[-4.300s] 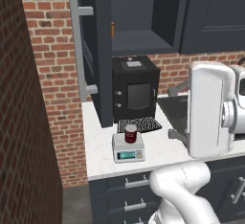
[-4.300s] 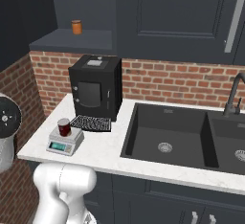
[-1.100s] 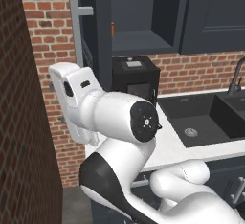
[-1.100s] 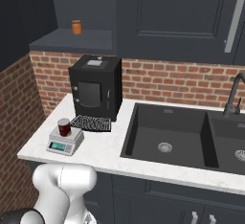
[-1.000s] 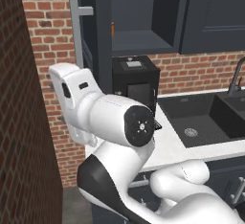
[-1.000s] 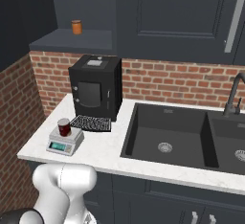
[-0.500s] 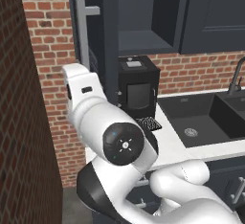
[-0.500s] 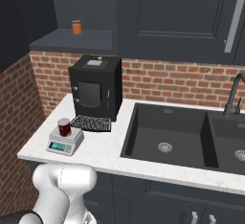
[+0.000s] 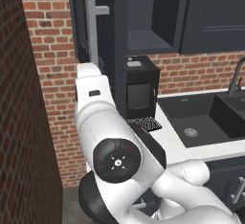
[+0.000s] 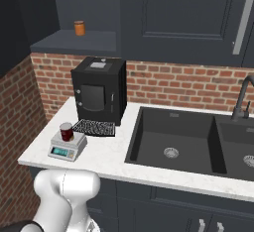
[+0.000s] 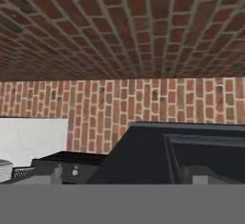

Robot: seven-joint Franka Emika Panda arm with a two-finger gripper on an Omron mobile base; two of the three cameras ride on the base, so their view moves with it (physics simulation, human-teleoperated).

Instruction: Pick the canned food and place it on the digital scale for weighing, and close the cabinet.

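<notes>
Brick wall and dark navy cabinetry frame a white counter [image 10: 106,152] with a black sink [image 10: 171,137]. Both fingertips show at the bottom of the hand view, which looks along the brick wall [image 11: 119,41] at the open cabinet door [image 11: 158,153]; the jaws stand wide apart and hold nothing. Well away from them, the canned food [image 10: 66,131] stands upright on the digital scale [image 10: 67,145], just beside the black ribbed mat [image 10: 94,127] and the black box appliance [image 10: 98,91]. Placing looks done. The cabinet [image 9: 91,22] is open, its bar handle [image 9: 92,31] just above the raised arm, so closing the door is what remains.
</notes>
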